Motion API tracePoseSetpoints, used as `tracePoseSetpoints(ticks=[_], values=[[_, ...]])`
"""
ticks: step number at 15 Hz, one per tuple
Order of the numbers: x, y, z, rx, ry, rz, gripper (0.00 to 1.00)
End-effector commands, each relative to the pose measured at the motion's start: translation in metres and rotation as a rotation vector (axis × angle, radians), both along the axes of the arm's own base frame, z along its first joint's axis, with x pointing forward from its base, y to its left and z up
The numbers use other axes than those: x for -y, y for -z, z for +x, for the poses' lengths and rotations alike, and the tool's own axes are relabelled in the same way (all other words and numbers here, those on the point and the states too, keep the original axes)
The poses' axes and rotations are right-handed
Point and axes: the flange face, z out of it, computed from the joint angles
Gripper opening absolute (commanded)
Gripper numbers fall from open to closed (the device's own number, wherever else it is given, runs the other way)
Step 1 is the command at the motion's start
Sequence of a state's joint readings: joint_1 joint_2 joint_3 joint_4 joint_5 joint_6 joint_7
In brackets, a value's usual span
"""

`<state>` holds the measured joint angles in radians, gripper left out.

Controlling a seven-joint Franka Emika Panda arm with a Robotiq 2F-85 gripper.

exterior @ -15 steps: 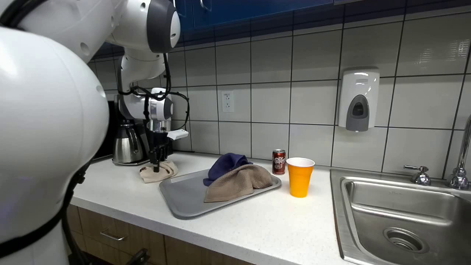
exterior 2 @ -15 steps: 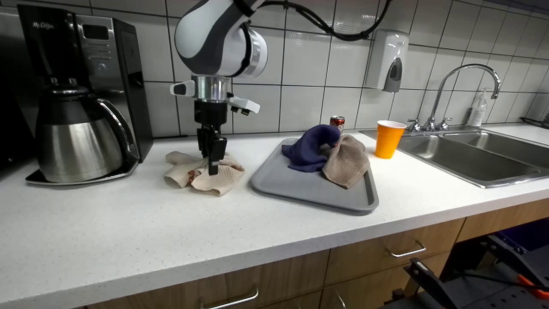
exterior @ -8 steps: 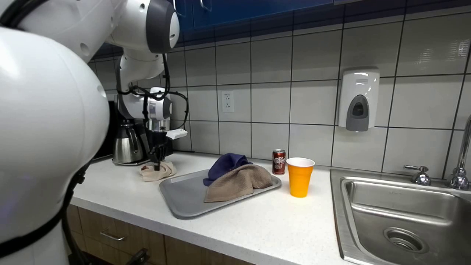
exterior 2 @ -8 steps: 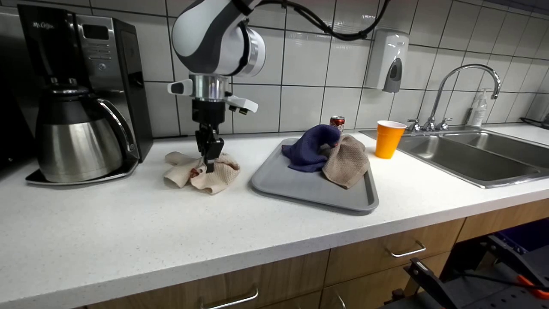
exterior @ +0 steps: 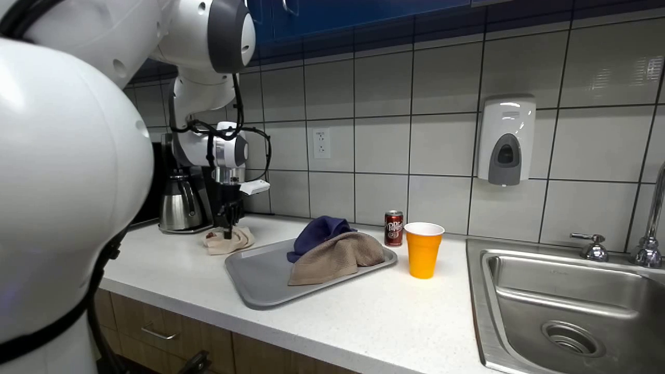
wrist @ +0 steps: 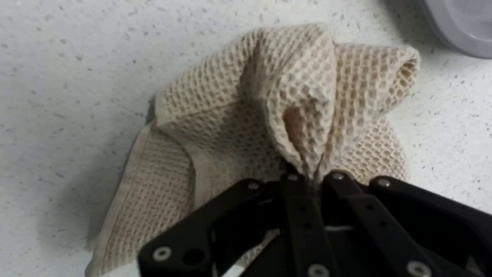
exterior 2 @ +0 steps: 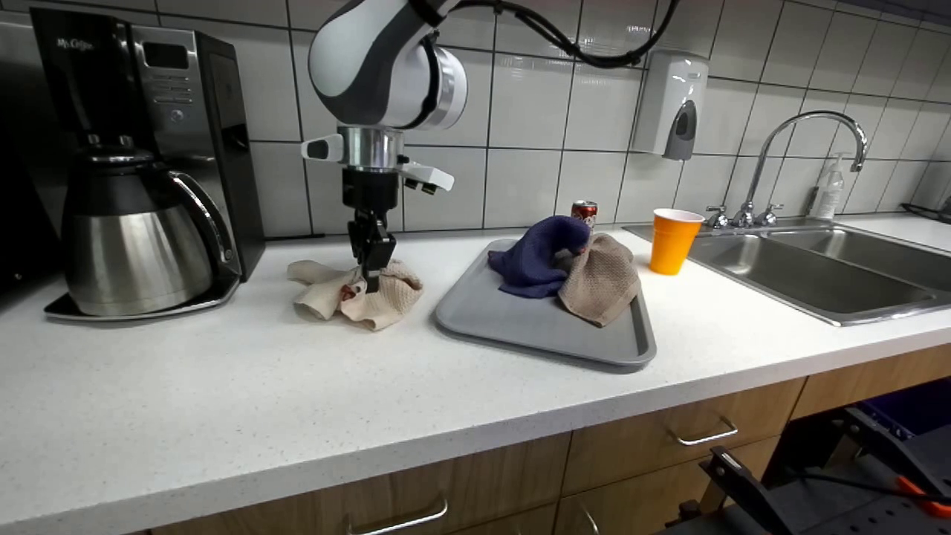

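- White speckled countertop [exterior 2: 223, 431] was backed by a wall of glossy pale tiles [exterior 2: 520, 186]; a steel-and-black coffee maker [exterior 2: 186, 96] was set against the wall, and a stainless-steel sink [exterior: 483, 301] was fitted well apart from it.
- The black two-finger gripper [wrist: 316, 180] was pointed downward, its fingertips [wrist: 294, 192] brought together and clamped on a fold of a beige waffle-weave cloth [wrist: 230, 142].
- The cloth was located on the countertop, between the coffee maker and a grey rectangular tray with rounded corners [exterior 2: 513, 327].
- The grip was likely taken on a raised fold because limp fabric can be pinched from above only where it is bunched.
- The downward attitude was judged suited to reaching the fold without neighbouring items being disturbed.
- A crumpled navy-blue cloth [exterior 2: 539, 260] and a brown textured cloth [exterior 2: 602, 279] were laid together on the tray, presumably retained by its rim.
- A dark red drink can [exterior: 393, 228] and an orange plastic-looking cup [exterior: 423, 254] were stood upright beside the tray, possibly so that its surface was reserved for fabric.
- The beige fabric was gathered into a looped peak at the fingertips; its lower parts were spread loosely, with one straight hemmed edge exposed.
- A small reddish patch [exterior 2: 348, 293] was noted near the grip; its nature could not be determined.
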<state>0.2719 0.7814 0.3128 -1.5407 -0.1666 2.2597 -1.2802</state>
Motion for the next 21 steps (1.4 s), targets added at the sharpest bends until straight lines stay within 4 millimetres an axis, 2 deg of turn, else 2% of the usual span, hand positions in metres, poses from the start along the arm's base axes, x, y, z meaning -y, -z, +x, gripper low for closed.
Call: tracePoseSetpoints(ticks=[1, 4, 8, 13, 21], values=[[0.016, -0.023, 0.001, 0.028, 0.046, -0.008, 0.02], [0.018, -0.036, -0.001, 0.052, 0.073, -0.017, 0.02], [0.013, -0.053, -0.013, 0.076, 0.096, -0.017, 0.02], [0.01, -0.068, -0.037, 0.104, 0.151, -0.021, 0.02], [0.023, -0.082, -0.078, 0.135, 0.284, -0.043, 0.02]])
